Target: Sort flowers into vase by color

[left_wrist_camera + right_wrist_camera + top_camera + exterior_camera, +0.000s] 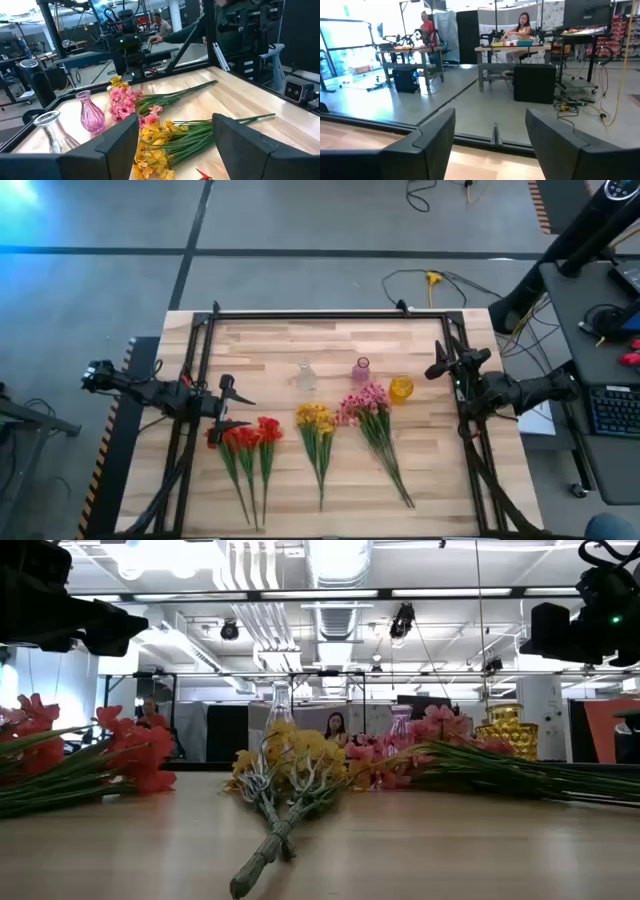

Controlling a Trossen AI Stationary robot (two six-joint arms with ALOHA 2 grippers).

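Lying mid-frame in the high view: three flower bunches, red [247, 438], yellow [315, 420], pink [366, 406], below three vases [361, 369]. Left gripper [232, 402] and right gripper [440, 361] stand wide, empty.

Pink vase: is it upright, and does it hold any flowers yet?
Upright and empty. The pink vase stands on its base with nothing in its neck; the pink flowers lie flat on the table beside it.

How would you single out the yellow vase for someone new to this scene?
On the wooden table, three small vases stand in a row behind the flower bunches. The yellow vase ends that row, nearest the right gripper, just beyond the pink flowers. Unlike the clear vase and pink vase, it is squat and amber-gold.
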